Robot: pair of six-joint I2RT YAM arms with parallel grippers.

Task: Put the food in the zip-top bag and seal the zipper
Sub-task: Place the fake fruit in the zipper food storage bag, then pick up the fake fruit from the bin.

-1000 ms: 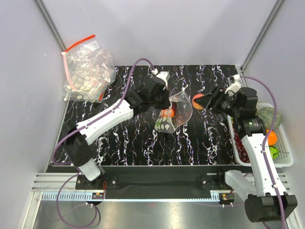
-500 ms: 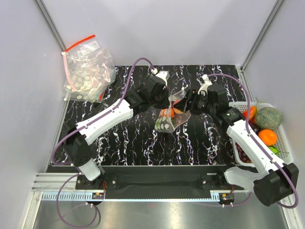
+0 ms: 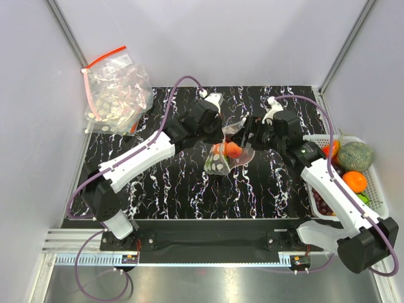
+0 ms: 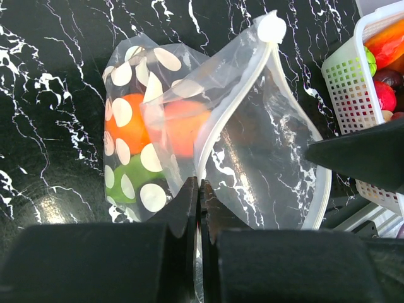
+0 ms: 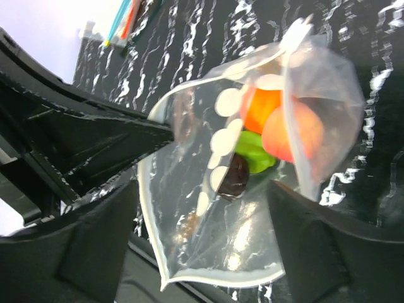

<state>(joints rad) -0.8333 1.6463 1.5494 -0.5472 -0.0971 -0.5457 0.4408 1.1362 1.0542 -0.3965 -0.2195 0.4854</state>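
left hand (image 4: 199, 189) pinches zip-top bag (image 4: 183, 120), right hand (image 5: 203, 189) spread

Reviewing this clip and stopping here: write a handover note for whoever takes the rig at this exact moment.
Left hand: shut on the zip-top bag at its mouth edge, holding the mouth open.
Right hand: open, empty, at the bag's mouth.
In the bag: orange food, a green piece, a dark piece.
More fruit sits in the white basket by the right arm.
Done: some food is in.
Left: add any remaining food, then press the zipper shut; it is unsealed.
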